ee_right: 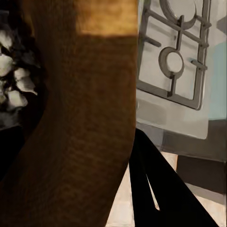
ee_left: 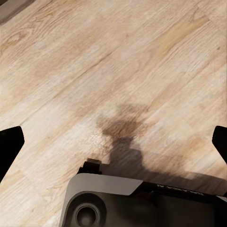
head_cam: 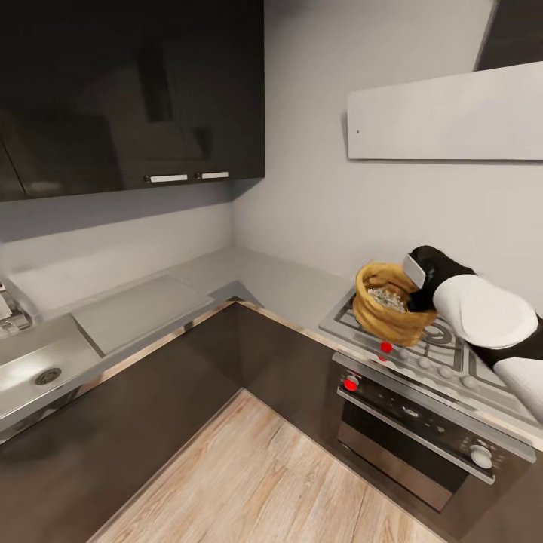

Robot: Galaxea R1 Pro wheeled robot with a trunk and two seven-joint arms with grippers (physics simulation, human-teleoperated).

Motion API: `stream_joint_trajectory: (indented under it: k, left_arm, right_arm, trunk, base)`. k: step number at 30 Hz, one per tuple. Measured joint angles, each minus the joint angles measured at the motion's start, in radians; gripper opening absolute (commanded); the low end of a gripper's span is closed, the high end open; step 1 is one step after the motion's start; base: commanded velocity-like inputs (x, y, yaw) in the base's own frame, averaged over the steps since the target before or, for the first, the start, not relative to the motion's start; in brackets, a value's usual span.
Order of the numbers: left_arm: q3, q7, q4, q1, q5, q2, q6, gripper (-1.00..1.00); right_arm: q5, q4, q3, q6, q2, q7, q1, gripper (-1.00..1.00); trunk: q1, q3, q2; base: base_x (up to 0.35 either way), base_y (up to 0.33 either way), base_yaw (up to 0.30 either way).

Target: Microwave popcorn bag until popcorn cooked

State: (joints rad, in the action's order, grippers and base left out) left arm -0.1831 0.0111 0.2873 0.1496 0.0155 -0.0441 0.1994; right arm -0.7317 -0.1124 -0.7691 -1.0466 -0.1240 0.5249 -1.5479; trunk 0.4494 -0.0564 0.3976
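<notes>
Right tool (head_cam: 413, 285): closed on the rim of the popcorn bag (head_cam: 388, 305), one dark finger (ee_right: 161, 189) lying against the bag's outer wall in the right wrist view; white and black forearm reaching in from the right edge of the head view

Popcorn bag: tan-brown sack, mouth up and tilted a little, held over the near-left corner of the gas hob (head_cam: 445, 354); whether its base touches the grates cannot be told; pale popcorn (head_cam: 388, 298) pieces visible inside, also seen in the right wrist view (ee_right: 14, 80)

Left tool (ee_left: 113, 142): fingers spread wide apart, holding nothing, only the two dark tips at the sides of the left wrist view; pale wood floor (ee_left: 113, 71) below, carrying the tool's shadow

Desk (head_cam: 249, 275): grey L-shaped worktop running from the sink (head_cam: 41, 369) at the far left, round the inner corner, to the hob; bare surface between sink and hob

Oven (head_cam: 422, 437): steel front with dark glass, directly under the hob, red-marked knobs along its top strip

Edges and room: dark wall cabinets (head_cam: 128, 90) overhang the left run of the desk; white wall close behind the hob; open wood floor in the angle of the cabinet fronts
</notes>
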Motion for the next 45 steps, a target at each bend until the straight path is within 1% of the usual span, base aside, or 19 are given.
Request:
stream_joint_trajectory:
  k: [1, 2, 3, 4, 6, 8, 13, 20, 25, 27, 31, 40, 43, 45]
  left_arm:
    - [0.000, 0.000, 0.000, 0.000, 0.000, 0.000, 0.000, 1.00]
    - [0.000, 0.000, 0.000, 0.000, 0.000, 0.000, 0.000, 1.00]
    - [0.000, 0.000, 0.000, 0.000, 0.000, 0.000, 0.000, 1.00]
    - [0.000, 0.000, 0.000, 0.000, 0.000, 0.000, 0.000, 1.00]
    - [0.000, 0.000, 0.000, 0.000, 0.000, 0.000, 0.000, 1.00]
    - [0.000, 0.000, 0.000, 0.000, 0.000, 0.000, 0.000, 1.00]
    - [0.003, 0.000, -0.001, -0.002, 0.000, -0.009, 0.000, 1.00]
    - [0.002, 0.000, -0.011, -0.015, 0.000, -0.011, 0.000, 1.00]
    - [0.002, 0.000, -0.015, -0.016, 0.000, -0.009, 0.003, 1.00]
    - [0.002, 0.000, -0.015, -0.017, 0.000, -0.008, 0.004, 1.00]
    - [0.001, 0.000, -0.015, -0.017, 0.000, -0.008, 0.006, 1.00]
    - [0.001, 0.000, -0.015, -0.017, 0.001, -0.009, 0.006, 1.00]
    - [0.001, 0.000, -0.015, -0.017, 0.001, -0.009, 0.006, 1.00]
    - [0.001, 0.000, -0.015, -0.017, 0.001, -0.009, 0.006, 1.00]
  right_arm:
    - [-0.004, 0.012, 0.001, -0.001, 0.000, 0.006, -0.001, -1.00]
    - [-0.002, 0.027, -0.007, -0.001, -0.002, 0.012, -0.003, -1.00]
    - [0.001, 0.035, -0.041, 0.000, -0.004, 0.015, -0.003, -1.00]
    - [0.004, 0.051, -0.091, 0.001, -0.007, 0.017, -0.003, -1.00]
    - [-0.001, 0.067, -0.121, 0.000, -0.012, 0.018, -0.001, -1.00]
    - [-0.003, 0.073, -0.131, 0.000, -0.014, 0.019, 0.000, -1.00]
    - [-0.006, 0.071, -0.128, -0.001, -0.015, 0.020, -0.001, -1.00]
    - [-0.009, 0.075, -0.122, -0.001, -0.015, 0.021, -0.019, -1.00]
    - [-0.010, 0.076, -0.042, 0.000, -0.013, 0.022, -0.019, -1.00]
    - [-0.009, 0.077, -0.032, -0.001, -0.012, 0.022, -0.019, -1.00]
    - [-0.009, 0.077, -0.029, 0.000, -0.012, 0.022, -0.018, -1.00]
    - [-0.010, 0.076, -0.020, -0.001, -0.009, 0.022, -0.014, -1.00]
    - [-0.008, 0.076, -0.025, 0.000, -0.007, 0.022, -0.014, -1.00]
    - [-0.002, 0.075, -0.037, 0.000, -0.003, 0.020, -0.015, -1.00]
  trunk:
    - [0.000, 0.000, 0.000]
    - [0.000, 0.000, 0.000]
    - [0.000, 0.000, 0.000]
    - [0.000, 0.000, 0.000]
    - [0.000, 0.000, 0.000]
    - [0.000, 0.000, 0.000]
    - [0.001, 0.000, 0.000]
    - [0.001, 0.000, 0.000]
    - [0.000, 0.000, 0.000]
    - [0.000, 0.000, 0.000]
    - [0.001, 0.000, -0.001]
    - [0.001, 0.000, 0.000]
    - [0.001, 0.000, 0.000]
    - [0.001, 0.000, 0.000]
  base:
    - [0.000, 0.000, 0.000]
    - [0.000, 0.000, 0.000]
    - [0.000, 0.000, 0.000]
    - [0.000, 0.000, 0.000]
    - [0.000, 0.000, 0.000]
    - [0.000, 0.000, 0.000]
    - [-0.235, 0.000, 0.000]
    - [-0.340, 0.000, 0.000]
    - [-0.277, 0.000, 0.000]
    - [-0.054, 0.000, 0.000]
    - [-0.117, 0.030, 0.000]
    - [-0.322, 0.091, -0.041]
    - [-0.330, 0.094, -0.275]
    - [-0.330, 0.094, -0.295]
